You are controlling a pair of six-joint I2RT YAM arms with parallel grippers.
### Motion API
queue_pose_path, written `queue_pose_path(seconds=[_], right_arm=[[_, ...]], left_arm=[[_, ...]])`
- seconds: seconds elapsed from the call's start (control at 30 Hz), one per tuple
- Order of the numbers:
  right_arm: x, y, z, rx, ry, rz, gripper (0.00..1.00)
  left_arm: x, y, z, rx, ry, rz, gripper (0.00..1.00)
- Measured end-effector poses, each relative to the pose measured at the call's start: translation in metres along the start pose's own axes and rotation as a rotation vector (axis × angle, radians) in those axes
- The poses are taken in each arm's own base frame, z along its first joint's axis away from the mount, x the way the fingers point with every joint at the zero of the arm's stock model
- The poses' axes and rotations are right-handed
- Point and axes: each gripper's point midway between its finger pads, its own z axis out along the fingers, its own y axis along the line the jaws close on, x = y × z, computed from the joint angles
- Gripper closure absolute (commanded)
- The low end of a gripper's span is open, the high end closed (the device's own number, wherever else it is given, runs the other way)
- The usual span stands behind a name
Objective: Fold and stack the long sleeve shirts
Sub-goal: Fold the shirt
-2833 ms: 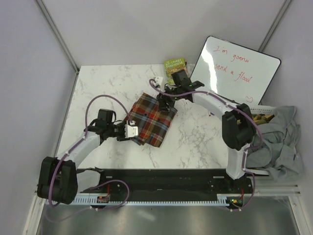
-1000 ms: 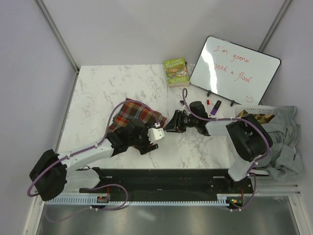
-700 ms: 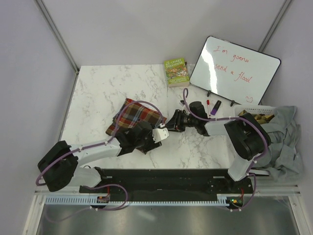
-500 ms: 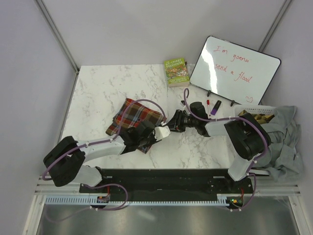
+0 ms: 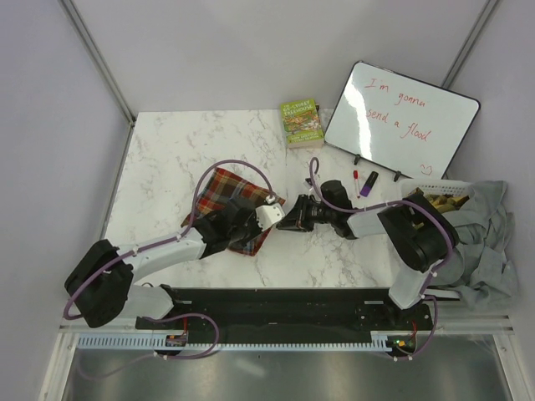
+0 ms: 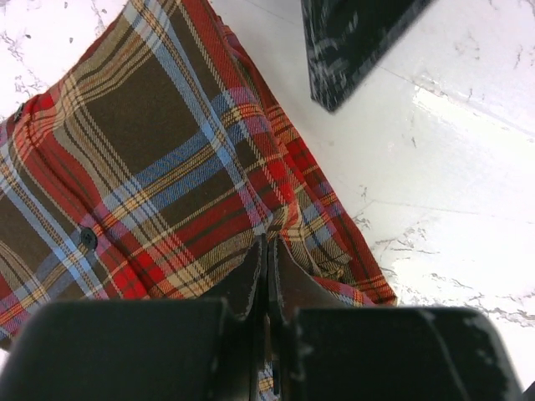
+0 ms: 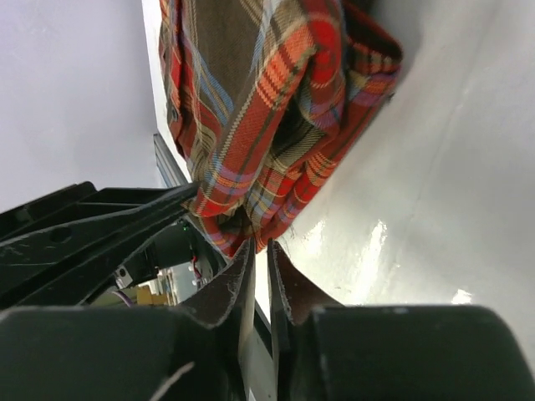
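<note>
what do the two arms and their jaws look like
Both the left arm and the right arm have white links between bulky black joints, with a purple cable looping loosely along each. The jaws are matte black, flat tapering blades; the left wrist carries a small white block.

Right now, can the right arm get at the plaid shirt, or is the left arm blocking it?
Probably yes. The right gripper sits at the right edge of the plaid shirt, with cloth at its fingertips. The left gripper pinches that edge close beside it: crowded, but not blocking.
</note>
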Motion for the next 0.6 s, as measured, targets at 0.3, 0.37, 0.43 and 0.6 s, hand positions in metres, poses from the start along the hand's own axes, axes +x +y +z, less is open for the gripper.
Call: queue_pose_path(seconds=[0.3,0.37,0.43,0.6], right_arm=[[0.03,-0.002,0.025,-0.015,0.076,0.043,0.76],[0.031,-0.006,0.029,-0.009,0.081,0.059,0.74],[0.031,-0.008,0.033,-0.007,0.081,0.068,0.73],[0.031,-0.007,0.04,-0.018,0.076,0.08,0.69]], left_arm=[[-0.002,0.0,-0.002,0.012,-0.011,-0.025,0.98],[-0.002,0.0,-0.002,0.014,-0.012,-0.027,0.98],[-0.002,-0.001,-0.002,0.019,-0.014,-0.03,0.98],[-0.004,-0.002,-0.003,0.027,-0.023,-0.037,0.98]])
